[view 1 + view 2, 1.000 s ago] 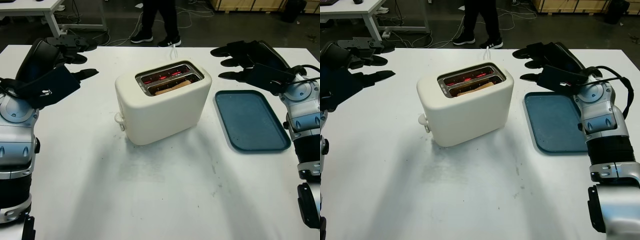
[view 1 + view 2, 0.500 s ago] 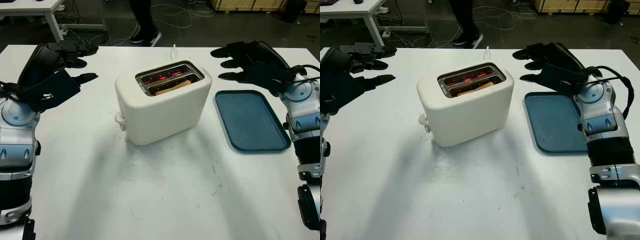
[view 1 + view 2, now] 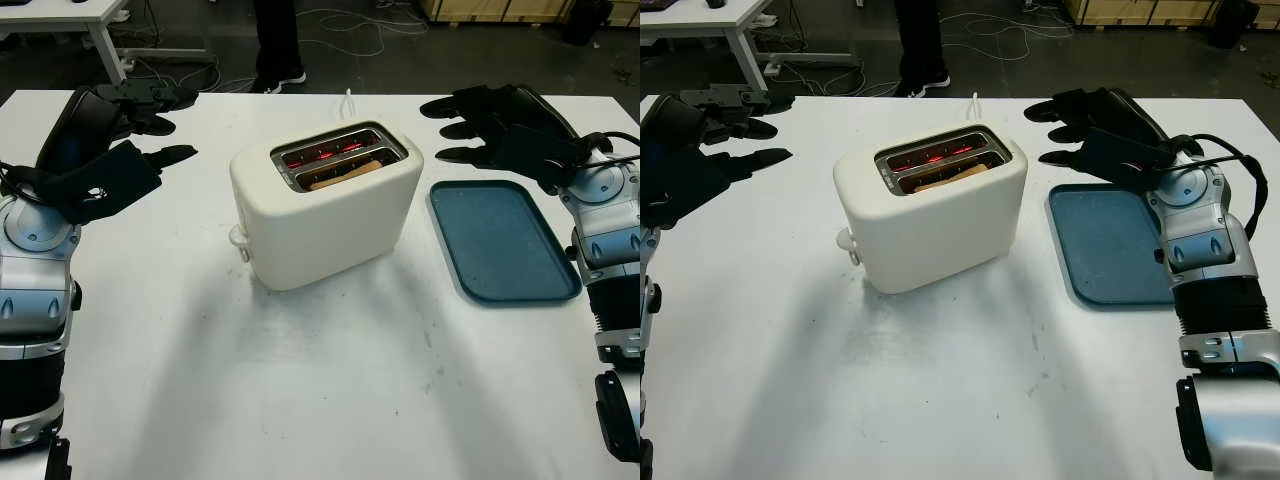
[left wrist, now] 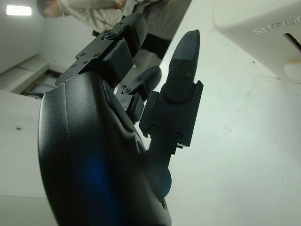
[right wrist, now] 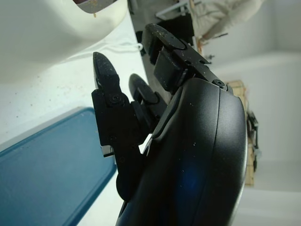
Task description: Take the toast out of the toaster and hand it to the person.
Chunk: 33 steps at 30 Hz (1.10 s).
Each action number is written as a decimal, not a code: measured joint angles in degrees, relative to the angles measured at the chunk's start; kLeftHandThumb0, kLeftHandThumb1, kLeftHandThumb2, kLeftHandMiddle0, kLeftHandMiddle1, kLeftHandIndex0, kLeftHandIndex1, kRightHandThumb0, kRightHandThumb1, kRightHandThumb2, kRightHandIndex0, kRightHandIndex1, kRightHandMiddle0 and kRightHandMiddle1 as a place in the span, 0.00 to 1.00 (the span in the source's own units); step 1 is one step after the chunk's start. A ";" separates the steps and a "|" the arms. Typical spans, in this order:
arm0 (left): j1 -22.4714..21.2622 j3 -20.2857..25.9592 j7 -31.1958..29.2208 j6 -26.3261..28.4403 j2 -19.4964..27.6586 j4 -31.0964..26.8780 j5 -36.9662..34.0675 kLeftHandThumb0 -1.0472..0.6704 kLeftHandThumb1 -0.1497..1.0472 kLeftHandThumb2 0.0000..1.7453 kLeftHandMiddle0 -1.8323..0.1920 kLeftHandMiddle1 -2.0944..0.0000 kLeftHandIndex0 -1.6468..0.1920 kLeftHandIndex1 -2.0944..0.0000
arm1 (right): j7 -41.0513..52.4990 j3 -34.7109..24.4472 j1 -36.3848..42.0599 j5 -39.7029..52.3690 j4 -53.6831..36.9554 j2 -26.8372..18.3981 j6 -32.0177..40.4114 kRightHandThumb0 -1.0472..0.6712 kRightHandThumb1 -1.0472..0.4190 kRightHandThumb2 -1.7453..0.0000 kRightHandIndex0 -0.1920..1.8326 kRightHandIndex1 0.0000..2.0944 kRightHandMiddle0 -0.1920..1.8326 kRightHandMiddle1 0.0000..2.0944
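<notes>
The toast lies lengthwise in the toaster slot, nearer the released right hand than the released left hand.

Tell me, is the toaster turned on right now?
Yes, it looks on. The toaster glows red inside both top slots, and the toast sits low in the near slot. Neither hand touches it.

We see the toast only as a brown top edge in the near slot of the toaster; its body is hidden inside. The person beyond the table is cut off above the legs
</notes>
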 measured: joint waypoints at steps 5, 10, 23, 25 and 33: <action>0.00 -0.01 0.14 -0.56 -0.04 0.04 -0.01 0.37 0.89 0.04 0.66 0.69 0.50 0.99 | 0.00 0.00 0.19 -0.03 -0.16 0.00 0.13 0.50 0.09 0.98 0.45 0.00 0.42 0.00; 0.00 -0.01 0.14 -0.69 -0.30 0.43 0.00 0.35 0.89 0.05 0.67 0.67 0.50 0.99 | 0.00 0.03 0.23 -0.37 -0.54 0.00 0.39 0.51 0.09 0.98 0.45 0.00 0.42 0.00; -0.01 -0.22 0.01 -0.35 -0.28 0.48 0.07 0.36 0.89 0.05 0.68 0.66 0.50 0.99 | 0.00 0.14 0.22 -0.40 1.34 0.00 -0.07 0.47 0.09 0.98 0.46 0.00 0.42 0.00; -0.01 -0.22 -0.01 -0.36 -0.27 0.49 0.07 0.35 0.89 0.05 0.68 0.66 0.51 1.00 | -0.01 0.20 0.20 -0.42 1.88 0.00 -0.47 0.48 0.09 0.99 0.46 0.00 0.42 0.00; -0.02 -0.24 -0.04 0.21 -0.15 0.50 0.06 0.36 0.89 0.05 0.69 0.65 0.51 1.00 | -0.01 0.22 0.18 -0.42 2.59 0.00 -1.79 0.46 0.09 0.98 0.46 0.00 0.42 0.00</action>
